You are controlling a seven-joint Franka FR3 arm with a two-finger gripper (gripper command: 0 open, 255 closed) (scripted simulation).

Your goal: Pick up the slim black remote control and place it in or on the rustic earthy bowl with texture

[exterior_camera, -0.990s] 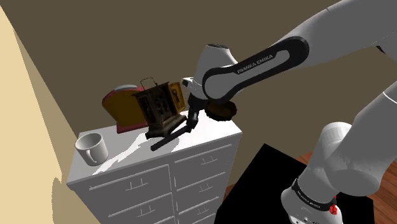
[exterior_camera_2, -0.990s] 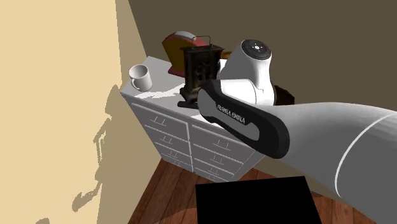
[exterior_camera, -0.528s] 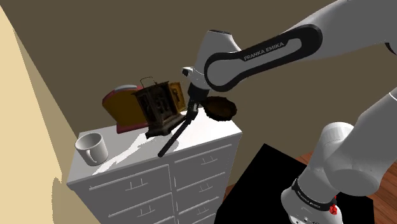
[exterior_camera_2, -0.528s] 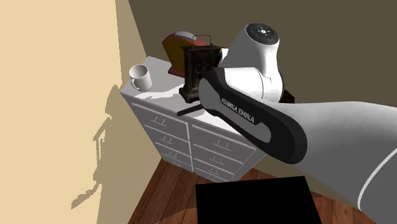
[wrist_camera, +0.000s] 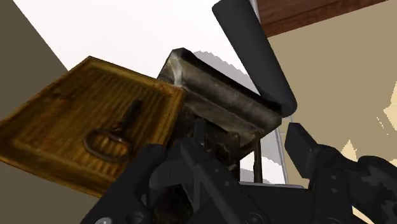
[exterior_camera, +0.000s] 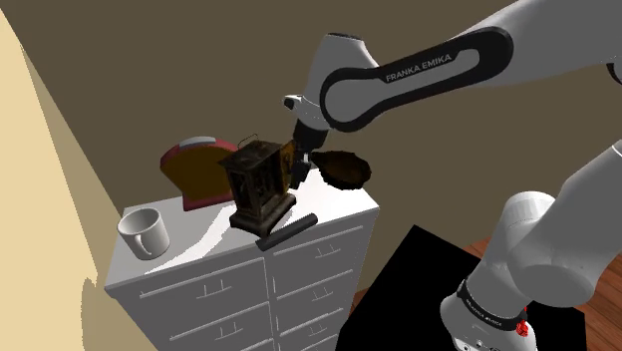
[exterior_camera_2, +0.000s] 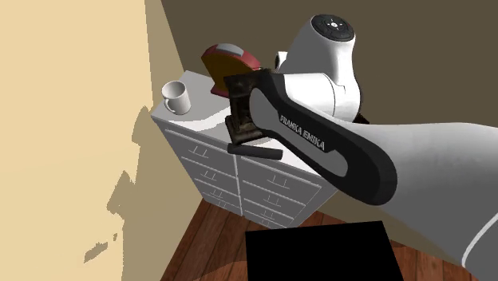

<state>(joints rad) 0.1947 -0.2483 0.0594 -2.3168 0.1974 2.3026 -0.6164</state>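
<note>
The slim black remote (exterior_camera: 287,230) lies flat on the white dresser top (exterior_camera: 199,244), right at its front edge, and also shows as a dark bar in the second exterior view (exterior_camera_2: 254,149). My gripper (exterior_camera: 299,172) hangs above and behind it, open, against the side of a dark metal lantern clock (exterior_camera: 259,184). From the wrist, the fingers (wrist_camera: 304,147) stand apart over the clock's base, with the remote (wrist_camera: 254,51) lying beyond them. The dark brown textured bowl (exterior_camera: 344,168) sits at the dresser's far right corner, just past the gripper.
A white mug (exterior_camera: 145,231) stands near the shoulder view's left end of the dresser. A red-brown round object (exterior_camera: 191,168) leans behind the clock, whose wooden door (wrist_camera: 95,127) hangs open. A tan wall borders the dresser's left side. My black stand (exterior_camera: 419,289) sits below.
The remote, hanging from the gripper before, has dropped to the dresser's front edge. The gripper has risen and opened. The lantern clock has shifted and tilted a little.
</note>
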